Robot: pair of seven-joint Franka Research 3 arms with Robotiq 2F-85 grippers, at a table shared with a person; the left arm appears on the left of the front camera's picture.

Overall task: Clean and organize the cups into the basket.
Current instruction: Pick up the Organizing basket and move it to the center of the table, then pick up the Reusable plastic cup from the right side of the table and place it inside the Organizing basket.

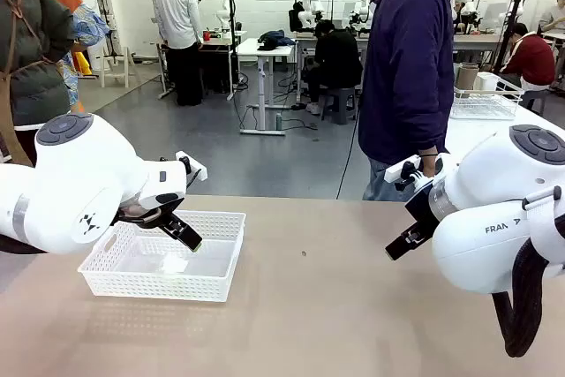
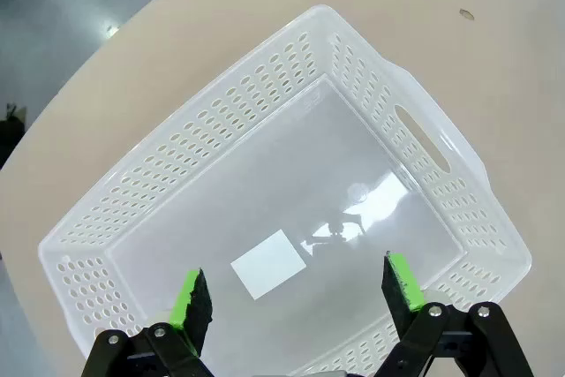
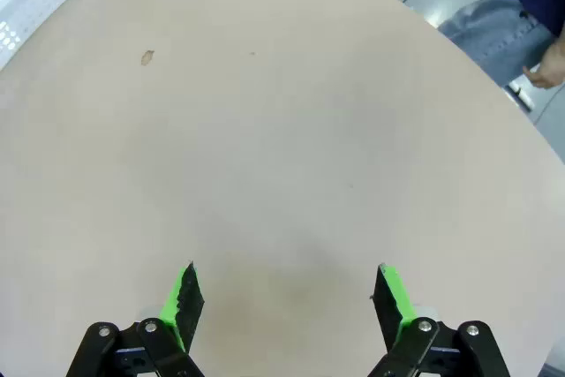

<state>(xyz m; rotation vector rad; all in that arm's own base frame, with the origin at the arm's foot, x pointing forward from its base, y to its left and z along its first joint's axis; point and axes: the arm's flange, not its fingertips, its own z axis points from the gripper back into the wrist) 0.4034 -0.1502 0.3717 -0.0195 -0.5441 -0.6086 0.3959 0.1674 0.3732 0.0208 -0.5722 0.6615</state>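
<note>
Left gripper (image 2: pixel 300 293) hung over the basket (image 2: pixel 265 86), jaws spread wide, gripping nothing; the basket sat on the table's (image 1: pixel 335 306) left side — a white label (image 2: pixel 269 262) on its floor; right gripper (image 3: pixel 287 297) gaped wide too — over bare tabletop, well apart from the basket.

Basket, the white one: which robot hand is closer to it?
Left. The left gripper hangs open right above the basket, looking into it. The right gripper hangs open over the table, well off to the basket's side.
</note>
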